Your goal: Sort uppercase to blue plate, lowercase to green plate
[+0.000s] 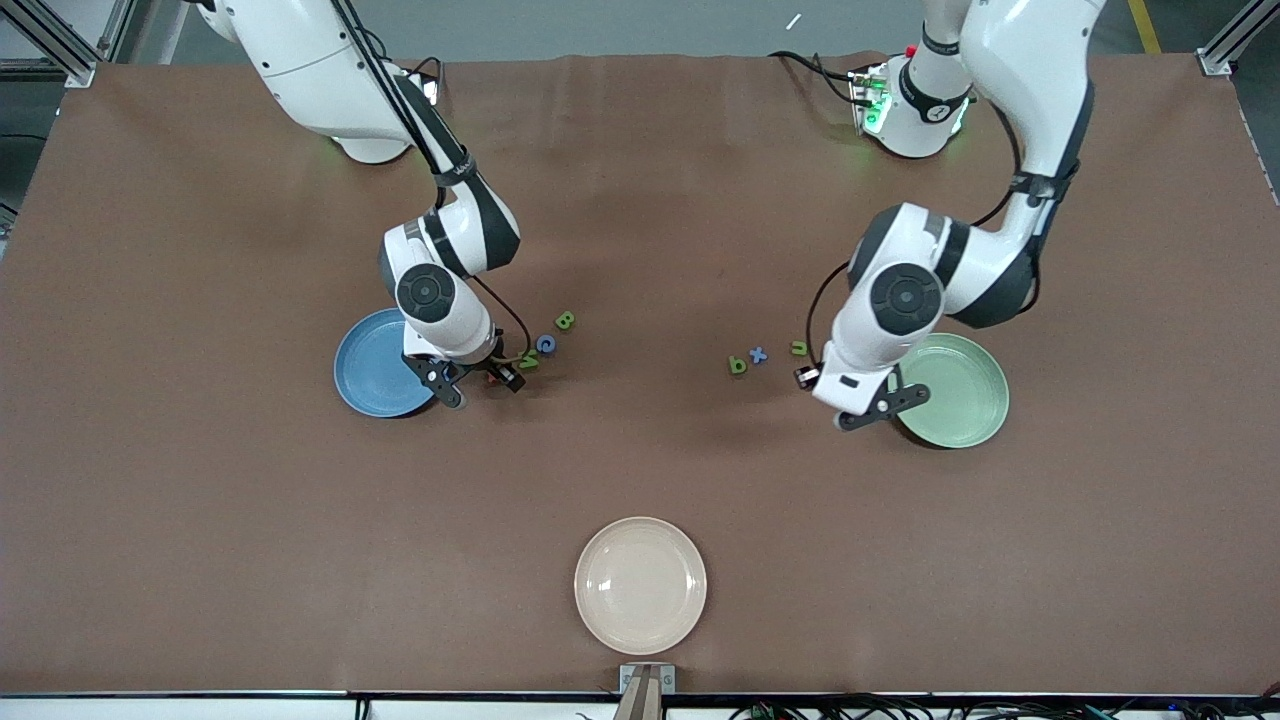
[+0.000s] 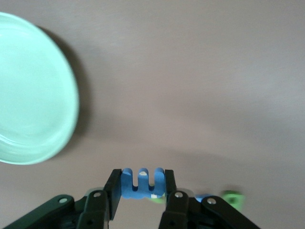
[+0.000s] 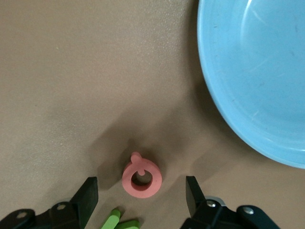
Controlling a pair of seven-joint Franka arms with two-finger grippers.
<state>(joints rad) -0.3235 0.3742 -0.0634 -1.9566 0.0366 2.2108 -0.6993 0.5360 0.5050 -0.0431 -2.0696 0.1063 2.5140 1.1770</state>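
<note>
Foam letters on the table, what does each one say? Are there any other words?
"B": green B, on the table.
"C": blue C, beside it.
"N": green N, partly hidden.
"Q": red Q, on the table between the open right gripper's fingers.
"m": blue m, pinched in the left gripper.
"x": blue x.
"u": green u.
"b" or "p": green letter.
Nothing else is readable.

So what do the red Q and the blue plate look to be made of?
Small red ring-shaped letter Q: probably foam, matte, thick-cut with soft edges and no shine. Round shallow blue plate: probably hard plastic or glazed ceramic, smooth and semi-gloss, with faint highlights and fine scuffs.
</note>
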